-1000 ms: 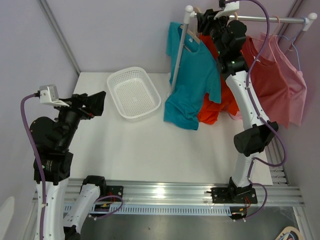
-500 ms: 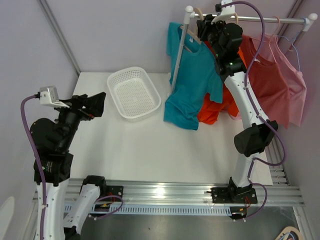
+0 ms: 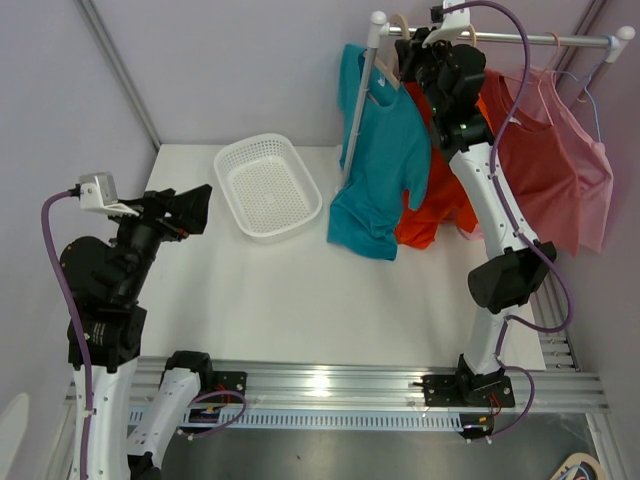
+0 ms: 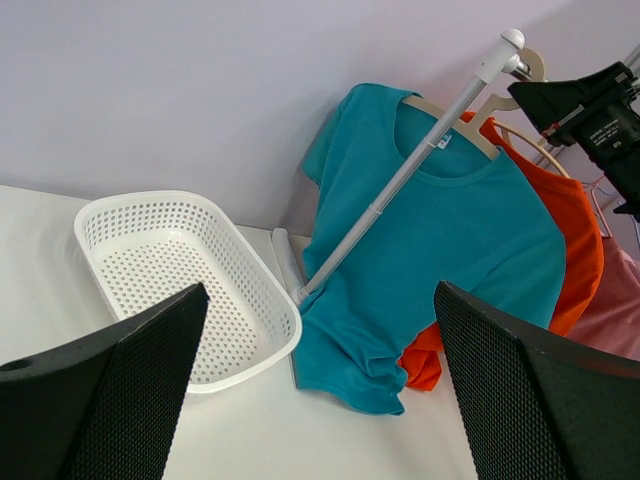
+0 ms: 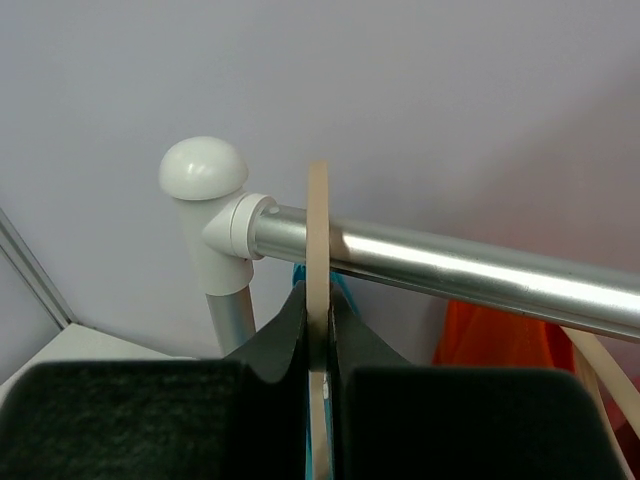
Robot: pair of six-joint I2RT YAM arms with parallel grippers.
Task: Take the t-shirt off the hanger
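Note:
A teal t-shirt [image 3: 380, 160] hangs on a beige hanger [image 3: 390, 62] at the left end of the metal rail [image 3: 540, 40]; its hem rests on the table. It also shows in the left wrist view [image 4: 440, 250]. My right gripper [image 3: 425, 58] is up at the rail, shut on the hanger's hook [image 5: 318, 240], which loops over the rail [image 5: 450, 265]. My left gripper [image 3: 190, 210] is open and empty, raised at the left, far from the shirt; its fingers [image 4: 110, 390] frame the view.
A white perforated basket [image 3: 266, 186] sits on the table left of the shirt. An orange shirt [image 3: 445, 190] hangs behind the teal one, then red [image 3: 540, 160] and pink [image 3: 590, 180] garments further right. The rack's slanted pole [image 3: 358, 110] stands in front of the teal shirt.
My right gripper has come down slightly at the rail and closed on the hanger. The teal shirt has swung and now hangs narrower. The left arm has not moved.

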